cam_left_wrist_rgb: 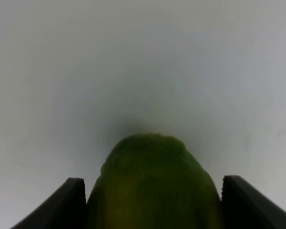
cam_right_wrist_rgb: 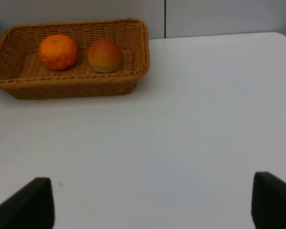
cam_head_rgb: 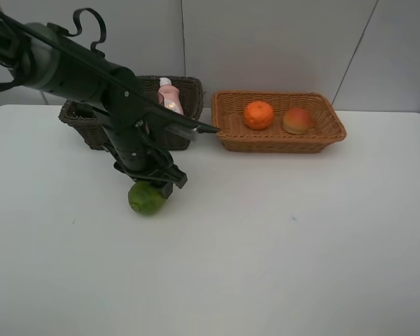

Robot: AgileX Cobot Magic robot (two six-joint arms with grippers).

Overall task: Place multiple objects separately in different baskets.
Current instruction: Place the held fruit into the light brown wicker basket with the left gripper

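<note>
From the high camera, the black left arm reaches down over the white tabletop (cam_head_rgb: 280, 252) and its left gripper (cam_head_rgb: 151, 187) sits on top of a round, bumpy green fruit (cam_head_rgb: 147, 199) that it is just lifting off the table in front of the deep, dark brown woven basket (cam_head_rgb: 185, 94). The arm hides most of that basket; only a pink bottle with a white cap (cam_head_rgb: 169, 96) shows standing inside it. To the right, just beside the dark one, lies the shallower, light orange-tan wicker basket (cam_head_rgb: 322, 136), holding a round orange (cam_head_rgb: 258, 115) and a red-yellow peach-like fruit (cam_head_rgb: 297, 120) side by side, slightly apart.

The left wrist camera gives what the high view cannot: the green fruit (cam_left_wrist_rgb: 152, 191) fills the space between the two dark fingers (cam_left_wrist_rgb: 66, 202), which stand wide at its flanks; they press on its skin and hold it.

The right gripper is out of the high view. Its own wrist camera shows its dark fingertips (cam_right_wrist_rgb: 31, 202) spread far apart over bare table with nothing between them, and the tan basket (cam_right_wrist_rgb: 71, 88) with the orange (cam_right_wrist_rgb: 58, 51) and peach-like fruit (cam_right_wrist_rgb: 105, 55) beyond
</note>
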